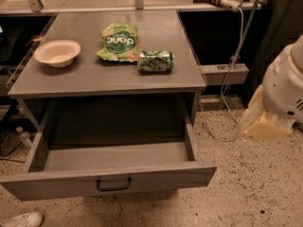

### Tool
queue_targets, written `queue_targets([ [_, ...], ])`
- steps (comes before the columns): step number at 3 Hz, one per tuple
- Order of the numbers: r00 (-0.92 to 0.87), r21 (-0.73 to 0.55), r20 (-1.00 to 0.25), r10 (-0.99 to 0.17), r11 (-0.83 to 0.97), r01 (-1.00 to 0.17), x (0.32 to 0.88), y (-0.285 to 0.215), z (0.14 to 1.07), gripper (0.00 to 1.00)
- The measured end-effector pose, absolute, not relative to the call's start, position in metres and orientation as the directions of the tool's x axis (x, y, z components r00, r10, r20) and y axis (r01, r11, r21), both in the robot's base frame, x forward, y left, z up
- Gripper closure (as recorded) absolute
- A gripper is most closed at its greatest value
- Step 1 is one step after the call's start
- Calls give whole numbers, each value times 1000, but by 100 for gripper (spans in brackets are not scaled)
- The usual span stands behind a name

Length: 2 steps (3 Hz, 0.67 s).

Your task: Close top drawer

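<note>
My gripper (266, 120) hangs at the frame's 3 o'clock; whether it is parted or closed, I cannot tell. The drawer (165, 178) stands pulled out at my 8 o'clock. Its front runs 9-to-3, so I judge the push goes toward 12.

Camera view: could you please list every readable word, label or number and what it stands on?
"dang", apparently: large white letters, upside down, on the green snack bag.
Green can: print too blurred to read.
Top drawer and the hand at the right edge: no text.
</note>
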<state>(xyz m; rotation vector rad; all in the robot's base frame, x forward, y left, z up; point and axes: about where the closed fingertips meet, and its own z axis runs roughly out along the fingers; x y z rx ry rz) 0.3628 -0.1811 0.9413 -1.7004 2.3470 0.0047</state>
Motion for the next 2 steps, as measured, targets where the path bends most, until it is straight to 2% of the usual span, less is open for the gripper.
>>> queue_targets([
  [1, -327, -60, -231, -916, 349, -935, 336, -171, 914, 100],
  [2, -331, -47, -234, -914, 350, -935, 333, -169, 910, 100],
])
